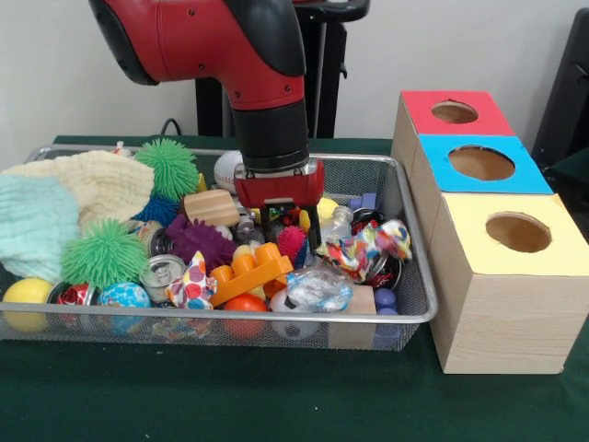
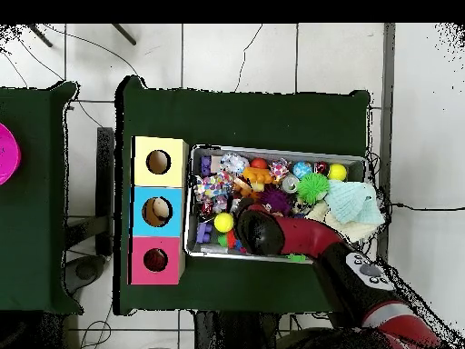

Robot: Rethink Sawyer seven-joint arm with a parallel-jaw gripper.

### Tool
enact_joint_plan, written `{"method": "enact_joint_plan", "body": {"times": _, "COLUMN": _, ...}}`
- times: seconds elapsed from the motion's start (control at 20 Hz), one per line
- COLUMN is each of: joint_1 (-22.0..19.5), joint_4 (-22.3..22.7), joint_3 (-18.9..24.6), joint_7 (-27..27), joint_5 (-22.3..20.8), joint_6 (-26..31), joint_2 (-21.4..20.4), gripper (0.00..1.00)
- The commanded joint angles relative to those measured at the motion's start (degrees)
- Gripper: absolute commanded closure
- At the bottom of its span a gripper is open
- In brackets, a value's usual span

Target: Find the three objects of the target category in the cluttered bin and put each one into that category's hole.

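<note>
A wire mesh bin point(image 1: 419, 318) holds a jumble of toys. My gripper point(image 1: 287, 226) is lowered into the bin's middle, its fingers point(image 1: 314, 224) open among the clutter, just above a pink spiky ball point(image 1: 293, 242). An orange toy brick point(image 1: 250, 272) lies in front of it, and a purple spiky toy point(image 1: 198, 239) to its left. A wooden block point(image 1: 211, 207) sits to its left. Three boxes with holes stand right of the bin: red top point(image 1: 455, 112), blue top point(image 1: 481, 163), yellow top point(image 1: 518, 232). From overhead the arm point(image 2: 291, 234) hides the gripper.
Two green spiky balls point(image 1: 170, 166) point(image 1: 104, 253), a cream knit cloth point(image 1: 87, 184) and a mint one point(image 1: 32, 226) fill the bin's left end. A patterned cloth point(image 1: 368, 244), cans point(image 1: 164, 272) and small balls lie around. Overhead, a pale object shows inside the blue box's hole point(image 2: 159, 211).
</note>
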Motion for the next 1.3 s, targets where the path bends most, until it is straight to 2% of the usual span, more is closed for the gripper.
{"method": "enact_joint_plan", "body": {"times": 0.05, "joint_1": 1.6, "joint_4": -8.5, "joint_3": 3.9, "joint_7": 1.8, "joint_5": -2.4, "joint_6": -1.4, "joint_2": 8.8, "gripper": 0.0}}
{"method": "enact_joint_plan", "body": {"times": 0.35, "joint_1": 3.1, "joint_4": -12.0, "joint_3": 2.1, "joint_7": 3.6, "joint_5": -1.9, "joint_6": -4.6, "joint_2": 10.9, "gripper": 0.0}}
{"method": "enact_joint_plan", "body": {"times": 0.65, "joint_1": 1.4, "joint_4": -13.9, "joint_3": 4.8, "joint_7": -0.2, "joint_5": -2.1, "joint_6": 0.7, "joint_2": 11.2, "gripper": 0.0}}
{"method": "enact_joint_plan", "body": {"times": 0.8, "joint_1": 0.3, "joint_4": -13.4, "joint_3": 6.1, "joint_7": -1.2, "joint_5": -2.5, "joint_6": 1.7, "joint_2": 11.9, "gripper": 0.0}}
{"method": "enact_joint_plan", "body": {"times": 1.3, "joint_1": 9.5, "joint_4": -12.3, "joint_3": -6.1, "joint_7": 4.9, "joint_5": -1.3, "joint_6": -1.8, "joint_2": 11.4, "gripper": 0.0}}
